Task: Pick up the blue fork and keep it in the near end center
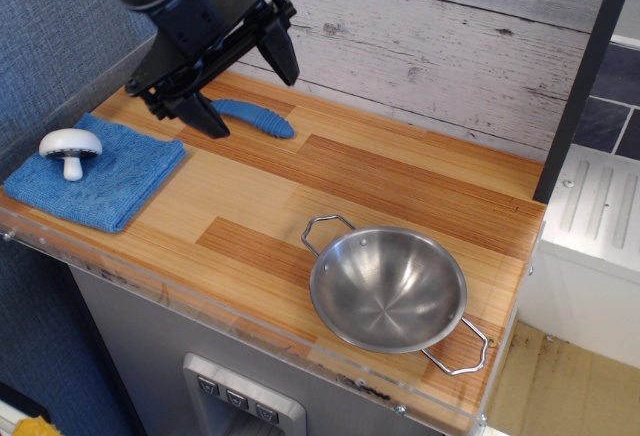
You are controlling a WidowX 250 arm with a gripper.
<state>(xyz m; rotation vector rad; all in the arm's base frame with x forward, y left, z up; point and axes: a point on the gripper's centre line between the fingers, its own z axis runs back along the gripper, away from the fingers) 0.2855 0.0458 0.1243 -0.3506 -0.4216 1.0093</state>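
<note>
One blue fork (255, 117) lies flat at the back of the table (400, 181), near the wall. The claw (247, 94) hangs right over it, jaws spread wide, holding nothing. Steel bowl (387, 288) sits well apart, toward the front.

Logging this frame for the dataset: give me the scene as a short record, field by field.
gripper: black two-finger gripper, open, above the fork
fork: small fork with ribbed bright-blue handle, flat on the wood countertop near the back wall, tines hidden
cloth: folded blue cloth, left, at the front edge
mushroom: white toy mushroom, upright on the cloth
bowl: round steel bowl with two wire handles, right front, empty
</note>
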